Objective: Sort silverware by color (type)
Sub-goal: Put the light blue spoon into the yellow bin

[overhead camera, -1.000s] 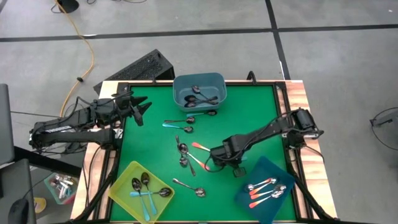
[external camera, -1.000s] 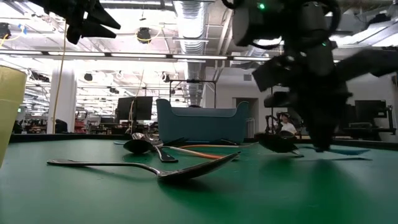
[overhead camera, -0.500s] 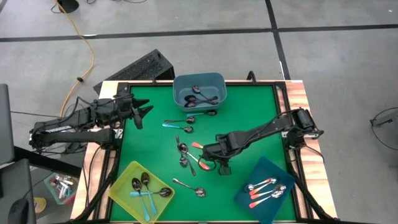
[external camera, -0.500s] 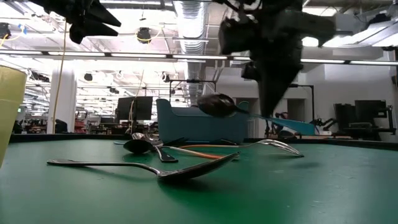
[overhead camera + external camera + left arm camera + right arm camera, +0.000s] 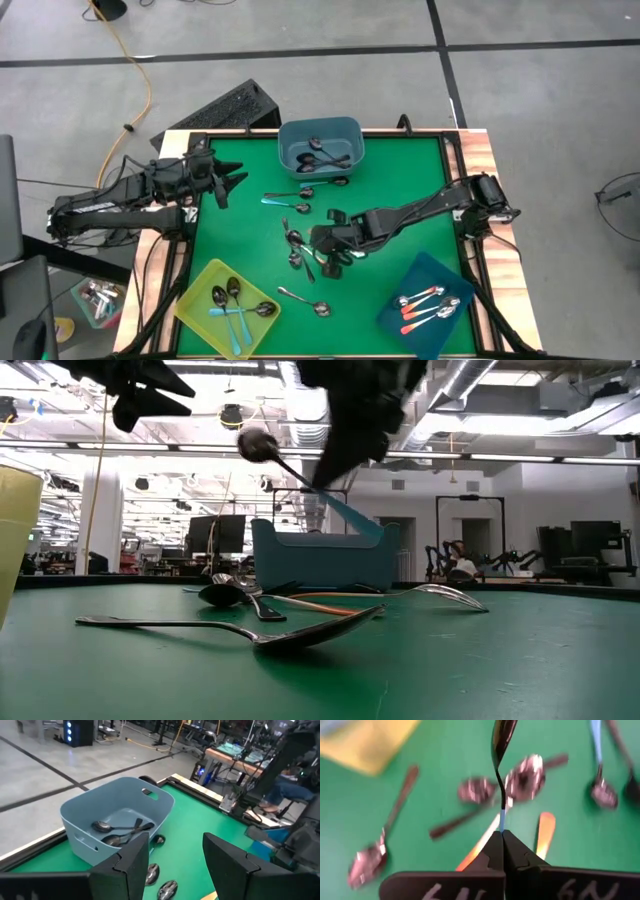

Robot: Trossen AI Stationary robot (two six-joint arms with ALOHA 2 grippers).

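Spoon (image 5: 300, 475) with blue handle pinched by right end effector (image 5: 335, 243), frame centre, lifted clear of tabletop (image 5: 400, 180) for binning | left end effector (image 5: 225, 177) upper left, wide, idle

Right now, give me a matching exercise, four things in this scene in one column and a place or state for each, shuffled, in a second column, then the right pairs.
Things:
1. right gripper
2. left gripper
3. grey-blue plastic bin
4. yellow plastic bin

Places or states:
A. at the table's far edge, dark metal spoons inside
B. shut on a light blue-handled spoon, lifted above the green mat
C. at the near left corner, with blue-handled spoons inside
D. open, empty, over the table's left edge

Pairs: 1-B, 2-D, 3-A, 4-C
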